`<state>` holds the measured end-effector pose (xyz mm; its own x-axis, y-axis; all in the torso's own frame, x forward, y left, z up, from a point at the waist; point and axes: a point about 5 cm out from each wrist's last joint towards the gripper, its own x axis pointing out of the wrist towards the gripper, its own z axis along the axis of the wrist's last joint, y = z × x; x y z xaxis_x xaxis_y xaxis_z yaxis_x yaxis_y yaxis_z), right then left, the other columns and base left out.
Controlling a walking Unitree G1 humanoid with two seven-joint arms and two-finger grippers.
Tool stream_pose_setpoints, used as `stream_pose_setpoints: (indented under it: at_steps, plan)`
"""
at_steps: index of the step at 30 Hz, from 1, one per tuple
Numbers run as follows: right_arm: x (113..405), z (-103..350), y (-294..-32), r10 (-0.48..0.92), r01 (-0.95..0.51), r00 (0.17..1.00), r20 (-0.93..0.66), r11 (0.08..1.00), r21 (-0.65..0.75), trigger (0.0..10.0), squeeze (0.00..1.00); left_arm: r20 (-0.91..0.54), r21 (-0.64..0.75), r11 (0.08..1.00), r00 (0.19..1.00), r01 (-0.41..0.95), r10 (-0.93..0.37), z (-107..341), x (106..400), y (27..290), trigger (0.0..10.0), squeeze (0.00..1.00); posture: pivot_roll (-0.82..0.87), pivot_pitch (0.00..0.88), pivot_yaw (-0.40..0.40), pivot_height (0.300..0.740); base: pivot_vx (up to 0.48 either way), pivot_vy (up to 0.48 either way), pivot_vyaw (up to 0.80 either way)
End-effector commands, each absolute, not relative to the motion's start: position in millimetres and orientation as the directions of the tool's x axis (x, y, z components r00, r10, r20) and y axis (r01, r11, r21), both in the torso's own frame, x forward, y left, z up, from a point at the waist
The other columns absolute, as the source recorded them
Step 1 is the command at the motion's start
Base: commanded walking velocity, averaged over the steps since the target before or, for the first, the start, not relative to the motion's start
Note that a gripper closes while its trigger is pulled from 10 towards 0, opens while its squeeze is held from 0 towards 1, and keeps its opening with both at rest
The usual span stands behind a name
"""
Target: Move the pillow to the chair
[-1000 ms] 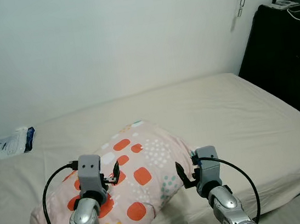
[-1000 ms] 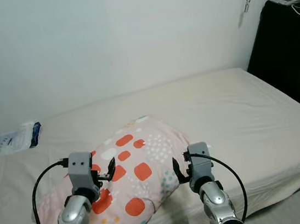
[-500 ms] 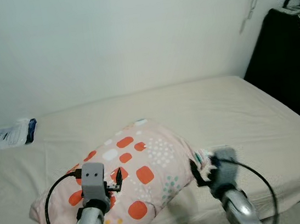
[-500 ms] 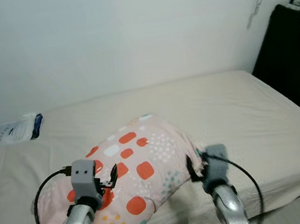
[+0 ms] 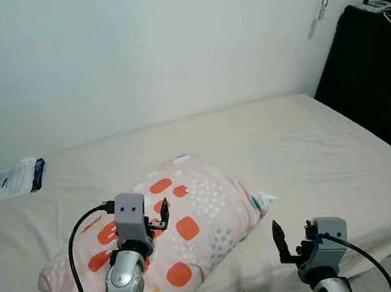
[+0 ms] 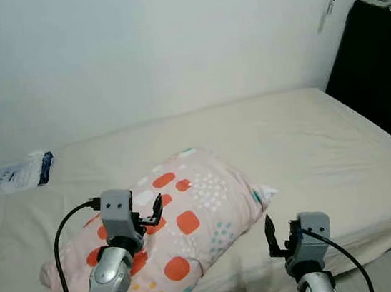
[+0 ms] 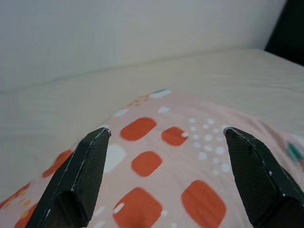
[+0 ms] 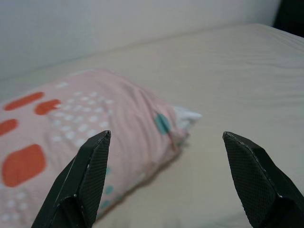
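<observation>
Under the left pincer [image 5: 163, 215], pillow [image 5: 191, 226].

We are in a bedroom of a home: a wide bed [image 5: 305, 153] with a plain cream fitted sheet runs up against a bare white wall [image 5: 140, 52], and a pink pillow [image 5: 190, 211] patterned with orange patches and dots lies on it. At the bed's far corner sits a white plastic packet [image 5: 6, 182], and a tall black cabinet [image 5: 377, 72] stands beside the bed.
</observation>
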<state>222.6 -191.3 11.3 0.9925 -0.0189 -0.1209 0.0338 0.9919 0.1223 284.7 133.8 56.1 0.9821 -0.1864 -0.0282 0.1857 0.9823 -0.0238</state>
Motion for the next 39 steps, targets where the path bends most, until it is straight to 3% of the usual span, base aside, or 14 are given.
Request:
stream_pose_setpoints:
  at_steps: [1, 5, 7, 11, 17, 20, 27, 30, 32, 39]
  plan:
    - [222.3, 11.4, -188.9, -0.011, 0.029, 0.992, -0.127, 0.989, 0.142, 10.0, 0.0, -0.039, -0.029, 0.979, 0.978, 0.203, -0.204, 55.5, 283.7, 132.3, 10.0, 0.0, 0.03, 0.0, -0.022, 0.74, 0.0, 0.0, 0.0]
    - [229.1, 15.7, -183.3, 0.005, 0.016, 0.991, -0.133, 0.988, 0.152, 10.0, 0.0, -0.02, -0.025, 0.971, 0.971, 0.237, -0.238, 61.4, 284.9, 128.8, 10.0, 0.0, 0.07, 0.0, -0.097, 0.74, 0.0, 0.0, 0.0]
    - [229.1, 15.7, -183.3, 0.005, 0.016, 0.991, -0.133, 0.988, 0.152, 10.0, 0.0, -0.02, -0.025, 0.971, 0.971, 0.237, -0.238, 61.4, 284.9, 128.8, 10.0, 0.0, 0.07, 0.0, -0.097, 0.74, 0.0, 0.0, 0.0]
    - [213.0, 15.4, -176.2, 0.082, -0.053, 0.979, -0.187, 0.986, 0.158, 10.0, 0.0, -0.008, -0.037, 0.973, 0.973, 0.229, -0.229, 64.6, 285.1, 128.4, 10.0, 0.0, 0.07, 0.0, -0.126, 0.74, 0.0, 0.0, 0.0]
    - [199.9, 15.4, -179.2, 0.093, -0.066, 0.97, -0.226, 0.99, 0.123, 10.0, 0.0, -0.025, 0.005, 0.966, 0.966, 0.259, -0.259, 64.7, 283.9, 127.0, 10.0, 0.0, 0.08, 0.0, -0.169, 0.74, 0.0, 0.0, 0.0]
    - [204.0, 16.7, -174.3, 0.137, -0.106, 0.965, -0.226, 0.984, 0.143, 10.0, 0.0, -0.016, -0.024, 0.973, 0.974, 0.228, -0.228, 68.3, 290.0, 130.1, 10.0, 0.0, 0.08, 0.0, -0.147, 0.74, 0.0, 0.0, 0.0]
    - [226.6, 16.5, -177.3, 0.059, -0.035, 0.974, -0.218, 0.993, 0.112, 10.0, 0.0, -0.029, -0.038, 0.981, 0.981, 0.189, -0.19, 69.4, 292.6, 136.9, 10.0, 0.0, 0.04, 0.0, -0.037, 0.74, 0.0, 0.0, 0.0]
    - [229.7, 13.1, -176.0, 0.052, -0.031, 0.966, -0.252, 0.996, 0.089, 10.0, 0.0, -0.045, -0.034, 0.981, 0.981, 0.189, -0.19, 66.6, 293.0, 137.6, 10.0, 0.0, 0.03, 0.0, -0.025, 0.74, 0.0, 0.0, 0.0]
    - [233.2, 6.3, -173.8, 0.043, -0.047, 0.95, -0.31, 0.999, -0.005, 10.0, 0.0, -0.067, -0.007, 0.978, 0.976, 0.206, -0.206, 63.1, 293.0, 137.7, 10.0, 0.0, 0.02, 0.0, -0.015, 0.74, 0.0, 0.0, 0.0]
    - [237.2, 5.3, -175.0, 0.034, -0.023, 0.954, -0.299, 0.999, 0.04, 10.0, 0.0, -0.084, -0.002, 0.959, 0.955, 0.285, -0.284, 54.6, 288.8, 133.2, 10.0, 0.0, 0.03, 0.0, -0.022, 0.74, 0.0, 0.0, 0.0]
